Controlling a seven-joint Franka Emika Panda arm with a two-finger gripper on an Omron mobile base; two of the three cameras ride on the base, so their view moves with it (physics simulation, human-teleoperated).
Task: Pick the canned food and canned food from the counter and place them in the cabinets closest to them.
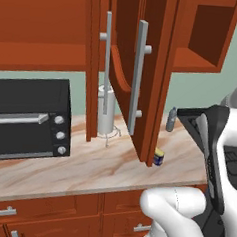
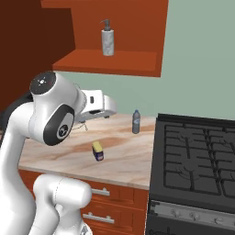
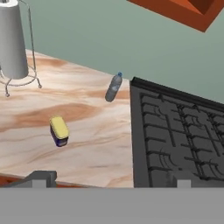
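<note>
Gripper (image 3: pixel 109 178): fingers apart, holding nothing, lower edge of hand view.
Blue can (image 3: pixel 59 130): upright on the counter (image 3: pixel 87 127), left-centre of hand view; lower centre of left base view (image 1: pixel 159 156).
Bottle (image 3: pixel 113 87): upright near the stove (image 3: pixel 179 135), upper centre.
Cabinet door (image 1: pixel 144 67): open, above the can.

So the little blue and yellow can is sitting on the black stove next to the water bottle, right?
Not quite. The blue and yellow can sits on the beige counter, not on the black stove. The hand view shows it on the marbled stone, well to one side of the stove's edge. The water bottle stands on the counter too, nearer the wall.
</note>
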